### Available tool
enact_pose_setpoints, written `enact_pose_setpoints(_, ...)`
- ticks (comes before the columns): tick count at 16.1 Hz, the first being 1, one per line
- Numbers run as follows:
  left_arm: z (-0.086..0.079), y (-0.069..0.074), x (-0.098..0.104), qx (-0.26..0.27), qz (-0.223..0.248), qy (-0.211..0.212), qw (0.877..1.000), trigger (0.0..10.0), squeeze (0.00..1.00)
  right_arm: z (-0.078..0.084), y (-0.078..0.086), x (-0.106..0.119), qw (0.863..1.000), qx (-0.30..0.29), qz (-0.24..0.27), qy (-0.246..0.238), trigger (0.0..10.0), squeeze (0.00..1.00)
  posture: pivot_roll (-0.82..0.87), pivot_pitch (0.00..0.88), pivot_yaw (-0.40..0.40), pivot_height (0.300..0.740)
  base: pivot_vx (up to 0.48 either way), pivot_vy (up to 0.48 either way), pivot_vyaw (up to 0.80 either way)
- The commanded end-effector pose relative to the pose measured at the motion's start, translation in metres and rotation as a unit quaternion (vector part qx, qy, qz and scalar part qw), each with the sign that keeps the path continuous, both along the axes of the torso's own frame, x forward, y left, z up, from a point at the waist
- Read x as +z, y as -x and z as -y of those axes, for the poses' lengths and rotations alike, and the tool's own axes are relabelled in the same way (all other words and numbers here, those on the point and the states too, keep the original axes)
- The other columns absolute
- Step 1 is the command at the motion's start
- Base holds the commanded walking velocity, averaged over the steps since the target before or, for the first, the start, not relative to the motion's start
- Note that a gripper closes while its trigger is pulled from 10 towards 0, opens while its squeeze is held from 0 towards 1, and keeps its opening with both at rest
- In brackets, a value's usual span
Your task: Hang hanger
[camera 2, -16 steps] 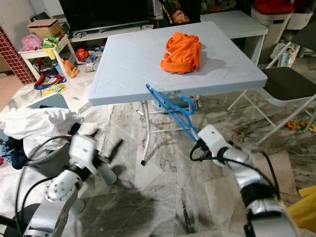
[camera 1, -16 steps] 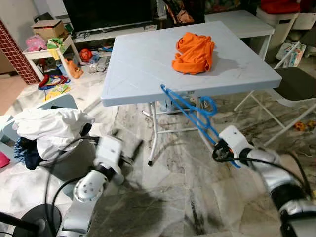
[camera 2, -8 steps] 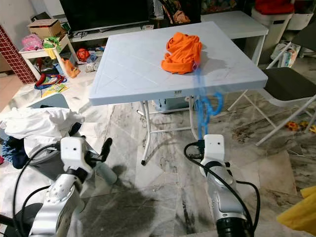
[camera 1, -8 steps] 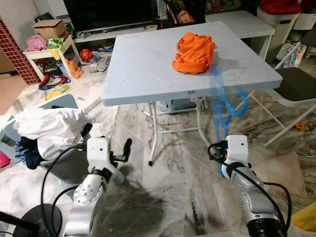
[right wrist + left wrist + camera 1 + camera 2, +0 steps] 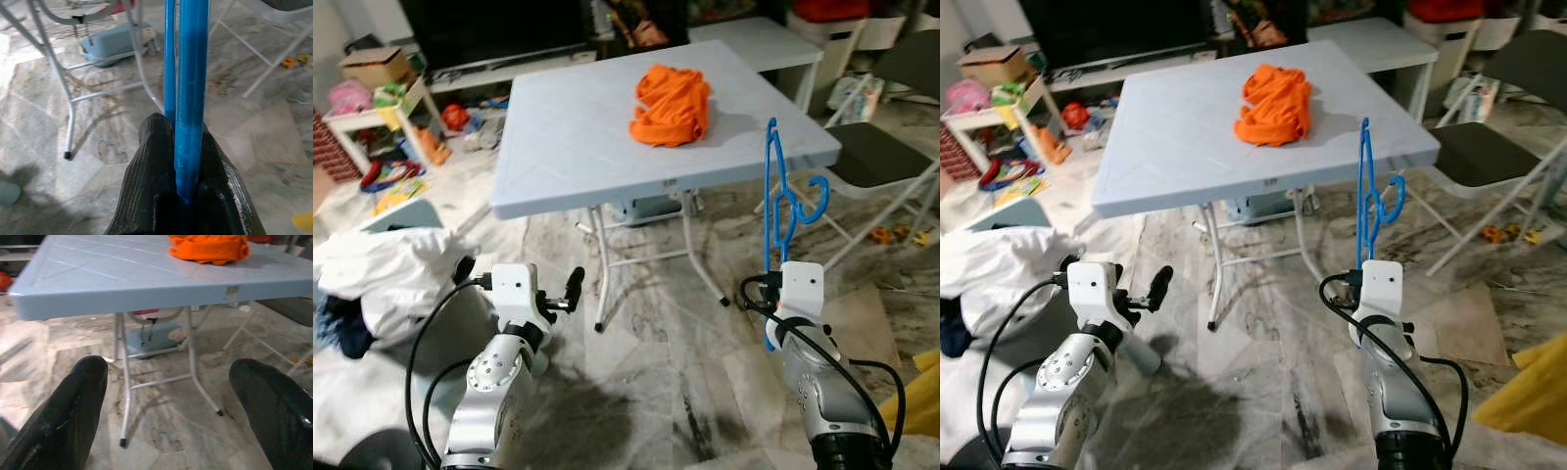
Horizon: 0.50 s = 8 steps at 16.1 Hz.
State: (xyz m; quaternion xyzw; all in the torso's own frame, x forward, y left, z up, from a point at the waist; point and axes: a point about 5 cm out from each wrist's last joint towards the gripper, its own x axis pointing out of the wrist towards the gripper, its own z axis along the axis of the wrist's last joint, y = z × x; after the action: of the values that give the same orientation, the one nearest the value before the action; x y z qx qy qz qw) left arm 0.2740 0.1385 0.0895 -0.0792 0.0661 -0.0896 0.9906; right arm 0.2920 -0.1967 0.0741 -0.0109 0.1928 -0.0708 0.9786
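Holding the blue hanger point(image 5: 777, 201) upright, our right gripper point(image 5: 182, 161) has both black fingers point(image 5: 155, 147) clenched on the hanger's lower bar, low in front of us and to our right. From there the hanger rises straight up, its hook point(image 5: 816, 196) curling out to the right near the top, beside the table's point(image 5: 578, 137) right front corner but not touching it. We see the hanger's blue bars pinched tight between the fingers in the right wrist view, with marble floor point(image 5: 122, 152) beyond. Our left gripper point(image 5: 166, 396) hovers low on our left, jaws released and spread wide with nothing between them, aimed at the table's front edge and its white legs point(image 5: 124, 382). An orange cloth point(image 5: 671, 103) lies bunched on the tabletop, near the middle. A heap of white laundry point(image 5: 382, 279) sits at our left, near the left arm. A folding chair point(image 5: 881, 157) with a dark seat stands to the right of the table. Toys and boxes point(image 5: 377, 69) clutter the far left, beneath a dark screen point(image 5: 489, 29).
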Motion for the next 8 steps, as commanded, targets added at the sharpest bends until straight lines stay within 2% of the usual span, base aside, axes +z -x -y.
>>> enact_pose_setpoints(1, -0.0039, -0.0014, 0.0009, 0.000, -0.003, 0.001, 1.000, 10.0, 0.00, -0.0048, -0.0028, 0.0080, 1.000, 0.004, 0.013, 0.002, 10.0, 0.00, -0.14, 0.000, 0.104, 0.740, 0.000, 0.386, -0.80)
enact_pose_setpoints(8, -0.0019, -0.0018, 0.0011, -0.011, -0.009, 0.009, 1.000, 10.0, 0.00, -0.0045, -0.0020, 0.0079, 1.000, -0.006, 0.009, 0.009, 10.0, 0.00, -0.14, 0.000, 0.105, 0.740, 0.000, 0.431, -0.80)
